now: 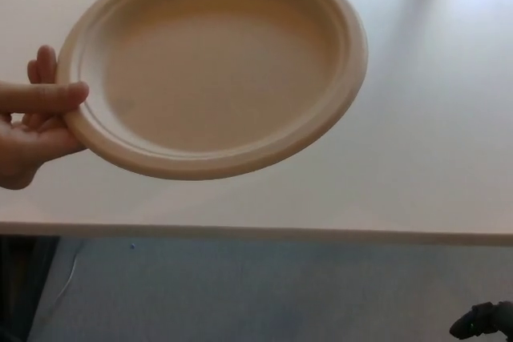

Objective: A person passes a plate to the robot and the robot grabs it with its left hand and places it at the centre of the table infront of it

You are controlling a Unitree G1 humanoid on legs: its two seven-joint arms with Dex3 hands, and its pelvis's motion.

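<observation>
Plate (216,66), round and beige with a matte, paper-like surface, hangs above the pale table (417,166), tilted slightly so its shallow well faces up toward the camera. A raised ring runs inside its broad, smooth rim. At the plate's left edge a person's hand (28,130) pinches the rim: the thumb lies flat on top of the rim, and the other fingers curl beneath and behind it. Below the plate, the table's near edge runs straight across, with grey floor (240,294) under it. Far to the plate's lower right, a small black part of the robot's right hand (483,320) shows at the corner; whether its fingers are spread or clenched cannot be told.
</observation>
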